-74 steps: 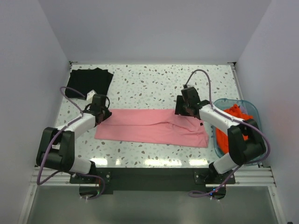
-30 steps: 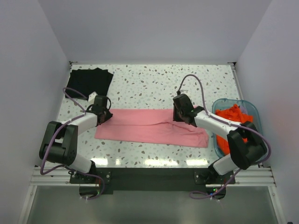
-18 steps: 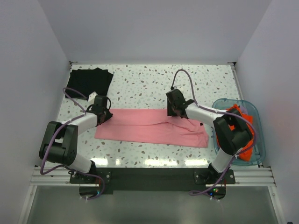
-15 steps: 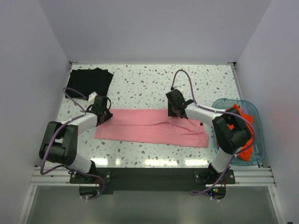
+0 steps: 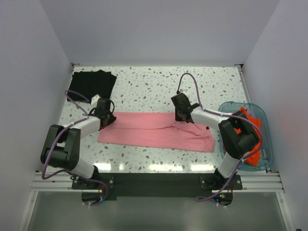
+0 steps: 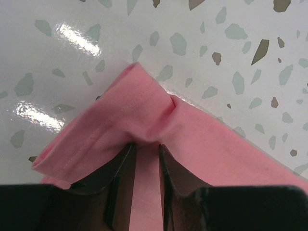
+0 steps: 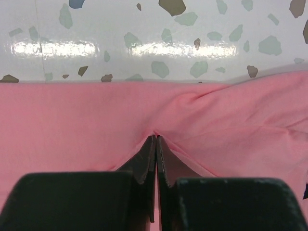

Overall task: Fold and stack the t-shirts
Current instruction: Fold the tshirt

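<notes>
A pink t-shirt (image 5: 154, 131), folded into a long band, lies across the middle of the table. My left gripper (image 5: 107, 117) sits at its far left corner; in the left wrist view the jaws (image 6: 147, 144) are narrowed on a puckered fold of the pink cloth (image 6: 144, 110). My right gripper (image 5: 179, 115) sits on the band's far edge right of centre. In the right wrist view it (image 7: 156, 136) is shut, with pink cloth (image 7: 216, 120) pinched at the tips and creases radiating from them. A black t-shirt (image 5: 91, 83) lies folded at the back left. Orange-red t-shirts (image 5: 242, 114) fill a tub.
The teal see-through tub (image 5: 262, 115) stands at the right edge, under my right arm's elbow. The speckled table (image 5: 154, 86) has white walls on three sides. Purple cables loop above both arms.
My right gripper slid left along the pink t-shirt's far edge, opened briefly, then closed on the cloth. The left gripper has stayed at the left corner.
</notes>
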{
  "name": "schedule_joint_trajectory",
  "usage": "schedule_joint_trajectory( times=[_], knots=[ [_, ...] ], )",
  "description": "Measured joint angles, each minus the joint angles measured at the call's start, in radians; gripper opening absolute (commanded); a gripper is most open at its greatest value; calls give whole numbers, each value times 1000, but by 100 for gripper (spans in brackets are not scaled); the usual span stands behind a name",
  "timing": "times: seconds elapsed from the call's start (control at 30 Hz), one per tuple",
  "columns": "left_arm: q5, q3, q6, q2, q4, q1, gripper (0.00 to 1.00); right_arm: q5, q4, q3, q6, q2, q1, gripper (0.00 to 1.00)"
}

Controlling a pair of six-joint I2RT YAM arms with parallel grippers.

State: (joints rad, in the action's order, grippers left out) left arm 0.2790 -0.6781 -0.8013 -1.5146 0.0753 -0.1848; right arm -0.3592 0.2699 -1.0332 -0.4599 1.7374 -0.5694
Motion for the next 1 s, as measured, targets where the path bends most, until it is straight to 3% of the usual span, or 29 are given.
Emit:
schedule_joint_trajectory(
  times=[0.4,0.8,0.9,0.93,1.0],
  knots=[
    [0,0,0,0,0,0,30,2,10,63,-18,-126,0,0],
    [-2,3,0,0,-7,0,30,13,29,207,-84,-389,-53,0],
    [-4,3,0,0,-8,1,30,12,33,237,-91,-395,-66,15],
    [-5,3,0,0,-8,1,30,10,36,237,-90,-388,-66,25],
    [-6,4,0,0,-10,1,30,4,36,227,-81,-367,-65,31]
  ],
)
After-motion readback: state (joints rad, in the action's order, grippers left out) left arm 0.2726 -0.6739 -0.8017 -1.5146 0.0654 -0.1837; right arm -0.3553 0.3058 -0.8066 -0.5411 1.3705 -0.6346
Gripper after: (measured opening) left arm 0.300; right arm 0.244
